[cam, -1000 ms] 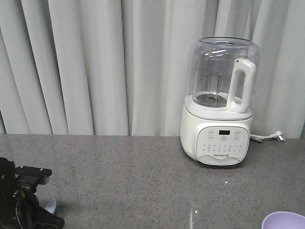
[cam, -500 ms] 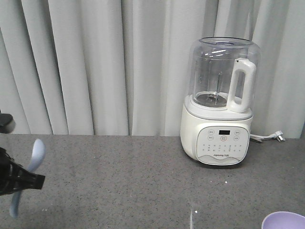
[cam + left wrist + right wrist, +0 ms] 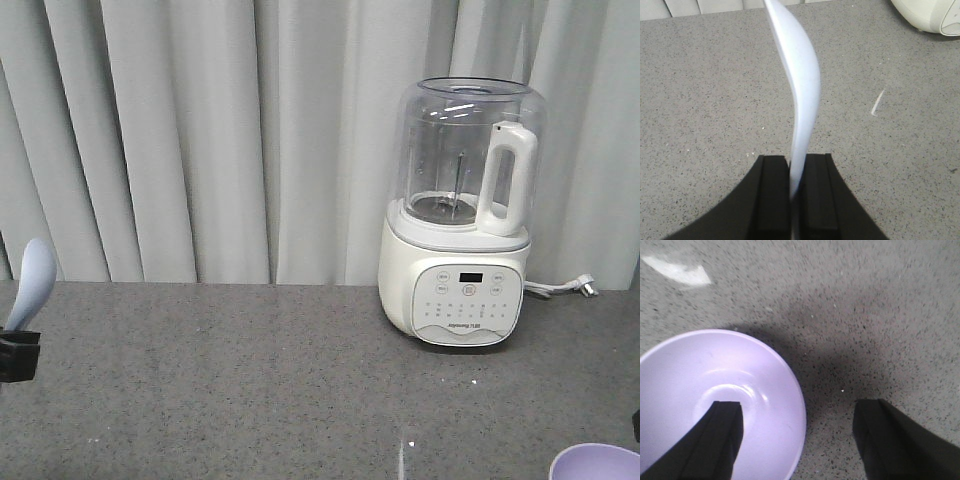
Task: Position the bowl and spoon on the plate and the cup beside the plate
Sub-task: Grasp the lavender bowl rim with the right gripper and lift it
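The left claw (image 3: 796, 167) pinches the spoon (image 3: 802, 85) by its handle, up above the gray table (image 3: 700, 100). The right claw (image 3: 800, 412) is wide apart, with one finger over the bowl (image 3: 715, 375).

One spoon (image 3: 29, 283), one bowl (image 3: 597, 464) (lilac), one blender (image 3: 462, 215), and two claws: the left claw (image 3: 796, 163) and the right claw (image 3: 801, 411).

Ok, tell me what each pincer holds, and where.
Left pincer grips the spoon by its handle; right pincer holds nothing, open astride the bowl rim.
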Controlling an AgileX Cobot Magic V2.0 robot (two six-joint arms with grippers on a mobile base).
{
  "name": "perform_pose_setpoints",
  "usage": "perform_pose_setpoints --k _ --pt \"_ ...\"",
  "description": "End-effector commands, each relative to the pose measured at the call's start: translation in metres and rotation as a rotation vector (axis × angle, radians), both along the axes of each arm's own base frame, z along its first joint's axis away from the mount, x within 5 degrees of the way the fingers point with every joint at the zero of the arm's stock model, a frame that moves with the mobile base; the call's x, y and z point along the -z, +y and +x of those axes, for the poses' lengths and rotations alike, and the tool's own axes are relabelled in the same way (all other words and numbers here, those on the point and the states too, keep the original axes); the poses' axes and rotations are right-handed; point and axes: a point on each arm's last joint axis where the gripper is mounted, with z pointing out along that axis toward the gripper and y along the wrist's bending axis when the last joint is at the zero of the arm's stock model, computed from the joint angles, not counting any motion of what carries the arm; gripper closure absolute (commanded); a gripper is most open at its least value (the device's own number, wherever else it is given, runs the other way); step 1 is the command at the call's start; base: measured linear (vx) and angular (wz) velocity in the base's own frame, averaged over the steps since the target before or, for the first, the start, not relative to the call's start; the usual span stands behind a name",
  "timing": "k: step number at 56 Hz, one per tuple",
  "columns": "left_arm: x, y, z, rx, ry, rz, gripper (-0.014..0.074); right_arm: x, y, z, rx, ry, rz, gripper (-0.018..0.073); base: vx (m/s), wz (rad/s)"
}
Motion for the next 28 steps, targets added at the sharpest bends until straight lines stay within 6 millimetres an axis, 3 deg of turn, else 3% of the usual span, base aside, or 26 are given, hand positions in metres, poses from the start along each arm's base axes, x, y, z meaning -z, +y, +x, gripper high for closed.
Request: perform_pose_setpoints --k 1,12,28 --pt "-0.017 0.0 -0.002 -0.005 -0.102 -0.036 0.0603 -0.011 -0.01 0.003 -0.009 -0.066 0.006 0.0051 0.0 0.0" --pt "-0.017 0.0 -0.002 -0.005 -0.102 -0.036 0.0603 0.007 -0.023 0.009 0.005 -0.044 0.073 0.0051 0.0 0.0" --pt "-0.017 0.0 -0.002 -0.005 -0.102 -0.036 0.0603 0.041 -0.021 0.014 -0.009 -0.041 0.108 0.0051 0.0 0.0"
